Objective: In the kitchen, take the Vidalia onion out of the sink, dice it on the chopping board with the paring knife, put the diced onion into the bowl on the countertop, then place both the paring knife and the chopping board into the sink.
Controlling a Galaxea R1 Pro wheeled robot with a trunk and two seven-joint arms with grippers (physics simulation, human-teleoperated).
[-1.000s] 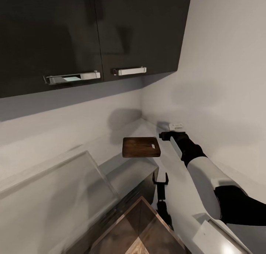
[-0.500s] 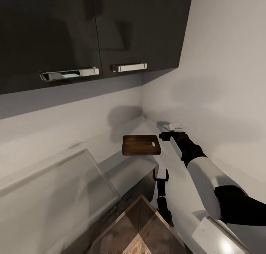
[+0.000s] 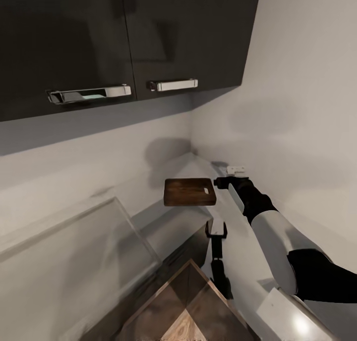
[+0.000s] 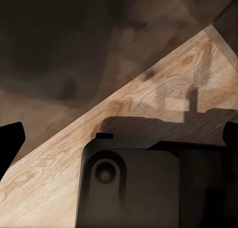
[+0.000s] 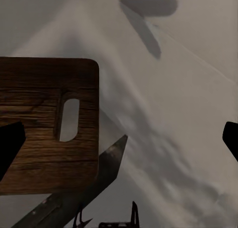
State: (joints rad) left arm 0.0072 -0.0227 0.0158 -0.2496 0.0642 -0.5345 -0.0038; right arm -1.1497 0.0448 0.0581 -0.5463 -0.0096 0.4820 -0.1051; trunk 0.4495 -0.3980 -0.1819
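1. The chopping board (image 3: 190, 192) lies flat on the grey countertop (image 3: 148, 192), near the corner where the two pale walls meet. In the head view its long axis runs side to side, and the end with the oval handle hole points toward the right gripper.
2. In the right wrist view the board (image 5: 47, 126) shows its rounded corner and the oval hole near the short edge facing the camera. No finger touches it.
3. The right gripper (image 3: 221, 182) sits just beside the board's handle end, apart from it. Its dark fingertips (image 5: 11, 141) show at opposite edges of the wrist picture, spread wide with nothing between them.
4. The right arm reaches forward and to the left from the lower right of the head view, white forearm leading into a black wrist, held low over the countertop.
5. The left gripper (image 3: 215, 229) points upward in front of the counter's edge, below the board, its two fingers parted and empty. Its arm rises nearly straight from below.
6. The left wrist camera looks onto the wooden floor (image 4: 148, 109).
7. Dark wall cabinets (image 3: 124, 38) with chrome handles hang above.
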